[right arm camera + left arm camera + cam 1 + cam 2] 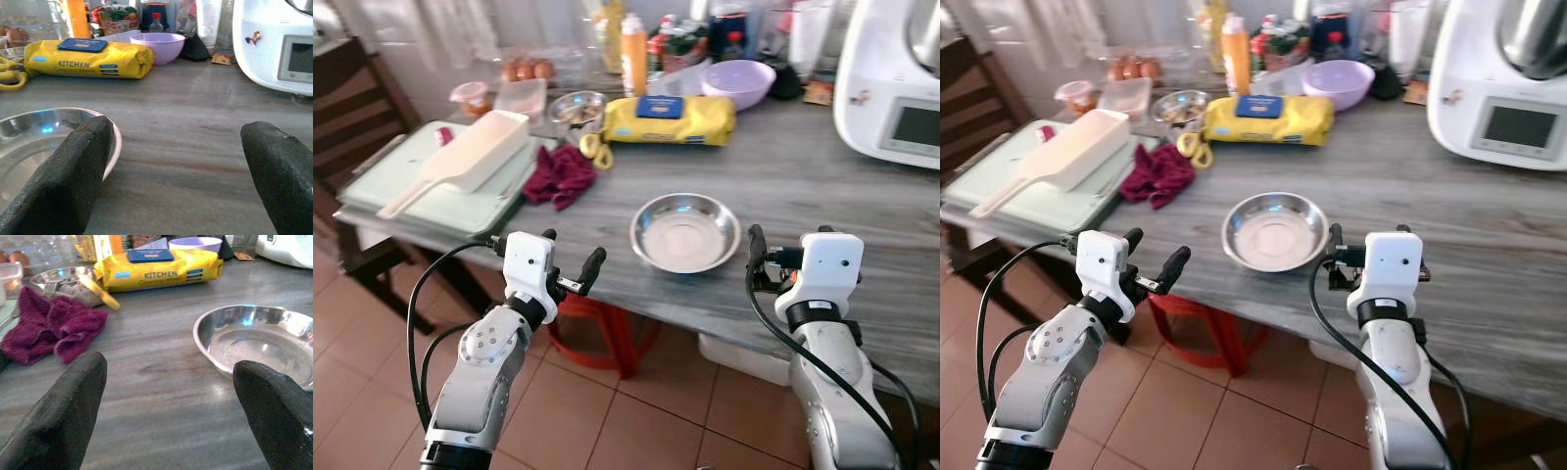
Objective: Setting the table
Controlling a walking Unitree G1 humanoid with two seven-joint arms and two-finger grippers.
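Bowl: the steel bowl (pixel 685 231) sits upright and empty on the grey table (pixel 822 186), close to the near edge; nothing holds it.
Left gripper: the left gripper (pixel 574 263) hangs off the near edge to the left of the bowl, fingers spread wide, gripping nothing, apart from the bowl.
Right gripper: the right gripper (pixel 788 240) is just beside the bowl's right rim, fingers parted and empty; it is held above the rim, not touching it.
Behind the bowl: a yellow packet (pixel 671 119), with a purple bowl (pixel 736 82) beyond it and yellow scissors (pixel 596 151) beside a small metal dish (pixel 576 108).
Left of the bowl: a crumpled red cloth (pixel 559 176), then a cream scoop (pixel 460 162) lying on a pale green tray (pixel 431 196).
Right of the bowl: a white kitchen machine (pixel 891 83), well apart.
Risk, slip: in my judgement the thin, smooth, sloped rim offers little purchase; a shallow pinch could let the bowl skate away.
Risk, fall: the bowl is near the table edge, so a nudge towards the robot could tip it onto the tiled floor (pixel 636 421).
Risk, collision: both grippers closing in on the bowl together could knock it.
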